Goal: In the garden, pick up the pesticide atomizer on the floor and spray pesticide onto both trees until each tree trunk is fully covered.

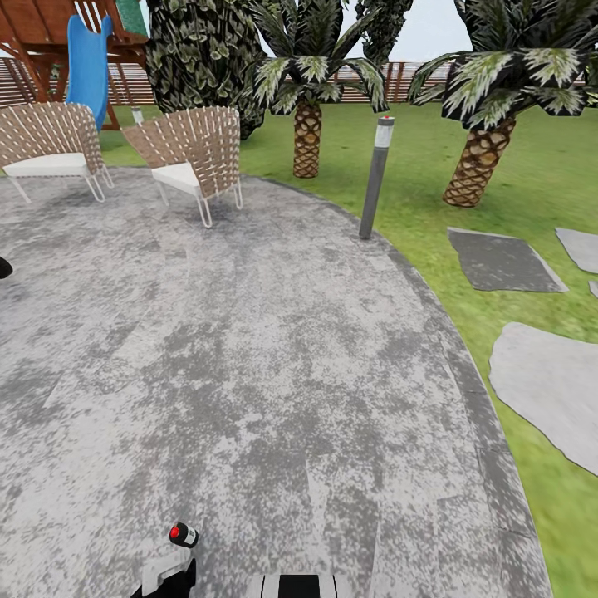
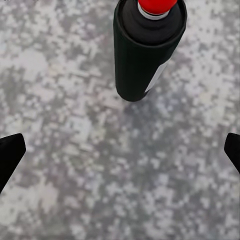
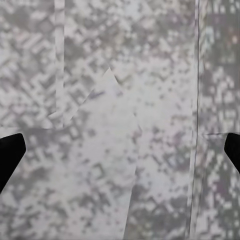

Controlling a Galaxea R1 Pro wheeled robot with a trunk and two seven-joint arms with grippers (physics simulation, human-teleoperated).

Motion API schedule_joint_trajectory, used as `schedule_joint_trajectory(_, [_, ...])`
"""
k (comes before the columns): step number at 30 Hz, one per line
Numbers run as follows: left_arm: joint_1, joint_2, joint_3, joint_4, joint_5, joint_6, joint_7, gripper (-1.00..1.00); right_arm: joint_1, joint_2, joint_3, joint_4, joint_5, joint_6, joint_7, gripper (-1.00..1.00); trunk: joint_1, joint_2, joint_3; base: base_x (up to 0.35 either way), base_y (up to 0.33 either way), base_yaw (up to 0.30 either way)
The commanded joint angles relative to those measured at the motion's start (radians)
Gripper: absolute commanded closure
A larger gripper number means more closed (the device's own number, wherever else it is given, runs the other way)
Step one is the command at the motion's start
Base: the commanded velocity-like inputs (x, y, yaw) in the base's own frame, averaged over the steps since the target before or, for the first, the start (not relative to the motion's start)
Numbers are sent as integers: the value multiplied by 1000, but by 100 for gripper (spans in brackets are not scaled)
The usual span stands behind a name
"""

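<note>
1. The pesticide atomizer [image 1: 183, 534] lay on the mottled grey paved floor [image 1: 249, 357] at the bottom of the head view, left of centre: a small black body with a red tip.
2. In the left wrist view the atomizer [image 2: 145, 55] appeared as a smooth black cylinder with a red cap, a thin pale ring under the cap and a white mark on its side, resting on the speckled grey paving [image 2: 100, 170].
3. The left end effector [image 2: 120, 150] was spread wide, its two black fingertips [image 2: 10, 152] at opposite edges of the frame, holding nothing; the atomizer lay beyond the tips, not between them.
4. The right end effector [image 3: 120, 150] was likewise wide open and empty over pale, blotchy paving [image 3: 120, 100].
5. Upper left of the head view: two woven lattice chairs [image 1: 195, 154] with white cushions and thin metal legs, and a blue slide [image 1: 89, 66].
6. A slim grey bollard lamp [image 1: 375, 178] stood at the paving's curved edge.
7. Beyond it, on green grass [image 1: 399, 166], stood two short palms [image 1: 306, 137] with scaly brown trunks; flat grey stepping stones [image 1: 502, 262] lay at right, a slatted fence [image 1: 415, 79] behind.
</note>
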Motion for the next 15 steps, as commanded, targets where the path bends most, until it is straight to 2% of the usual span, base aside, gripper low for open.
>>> schedule_joint_trajectory(1, [0,1,-8,0,6,-4,8,-100,0,0,-3,1,-6,-4,4,-100,0,0,-1,0,0,0])
schedule_joint_trajectory(7, [0,1,-9,0,5,-4,8,-100,-1,-1,-11,1,-8,-3,2,-100,0,0,-1,0,0,0])
schedule_joint_trajectory(11, [0,1,-9,1,4,-4,8,-100,-1,0,-50,1,-8,-3,4,-100,0,0,-1,0,0,0])
schedule_joint_trajectory(15, [0,1,-10,1,3,-4,8,-100,-1,1,-62,1,-8,-3,5,-100,2,-1,-16,0,0,0])
